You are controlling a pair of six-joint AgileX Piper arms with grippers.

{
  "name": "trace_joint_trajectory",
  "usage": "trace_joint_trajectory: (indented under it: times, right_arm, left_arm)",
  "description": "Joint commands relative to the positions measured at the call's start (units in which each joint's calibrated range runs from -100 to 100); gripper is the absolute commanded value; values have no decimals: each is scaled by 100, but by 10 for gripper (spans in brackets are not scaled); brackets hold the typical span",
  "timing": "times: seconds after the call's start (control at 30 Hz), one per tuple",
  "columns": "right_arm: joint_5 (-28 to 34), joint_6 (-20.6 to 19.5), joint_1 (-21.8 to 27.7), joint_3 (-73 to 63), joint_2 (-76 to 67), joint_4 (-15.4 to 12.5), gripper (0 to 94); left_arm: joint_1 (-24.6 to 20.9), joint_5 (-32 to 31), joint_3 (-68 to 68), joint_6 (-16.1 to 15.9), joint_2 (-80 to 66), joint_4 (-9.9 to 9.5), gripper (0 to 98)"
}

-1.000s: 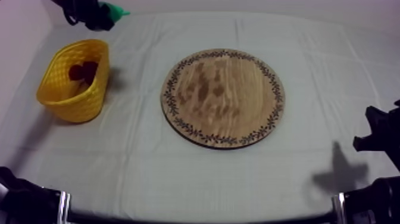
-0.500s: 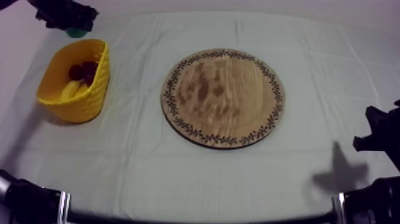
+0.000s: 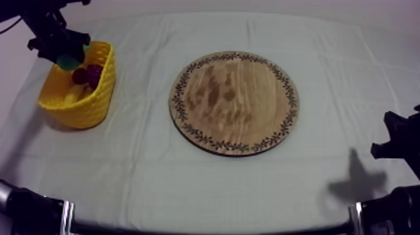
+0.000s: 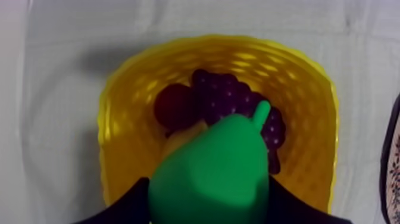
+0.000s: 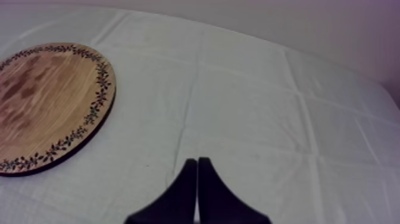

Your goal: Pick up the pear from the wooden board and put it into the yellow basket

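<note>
Now, pear (image 4: 208,173): green, gripped by the left end effector and hanging over the open top of the yellow basket, toward the basket's far rim as seen from above. Its stem points at the grapes inside. I cannot tell whether it touches anything in the basket.
Left end effector (image 3: 61,51): closed round the pear, with black fingers (image 4: 297,208) showing at either side of the fruit.
Yellow basket (image 3: 87,107): upright on the tabletop (image 3: 156,175), mouth up, under the pear.
Inside the basket: a dark purple bunch of grapes (image 4: 229,98), a small red fruit (image 4: 172,106) touching them, and a pale banana (image 3: 74,94) lying near both.
Wooden board (image 3: 234,103): round, with a patterned rim, flat on the cloth beside the basket and apart from it.
Right end effector (image 5: 197,173): well apart from the basket, on the far side of the board from it. Its fingers are pressed together in a narrow wedge with nothing between them, over the cloth.
</note>
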Motion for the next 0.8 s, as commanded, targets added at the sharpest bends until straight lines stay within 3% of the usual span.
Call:
trace_joint_trajectory:
  times: [0.0, 0.17, 0.33, 0.43, 0.63, 0.77]
  right_arm:
    - [-2, 2, -1, 5, -5, 2, 3]
    - [-2, 2, -1, 5, -5, 2, 3]
    - [-2, 2, -1, 5, -5, 2, 3]
    - [-2, 4, -1, 5, -5, 2, 3]
    - [-2, 3, -1, 5, -5, 2, 3]
    - [-2, 2, -1, 5, -5, 2, 3]
  left_arm:
    - [-1, 16, 44, -28, -22, 6, 438]
    - [3, 8, 154, -59, -88, 14, 503]
    - [-2, -4, 133, 96, -135, -31, 807]
    - [-15, -67, 96, 114, -161, -48, 903]
    - [-47, -164, 45, 87, -256, -49, 953]
    - [-81, -277, 24, 87, -425, -11, 925]
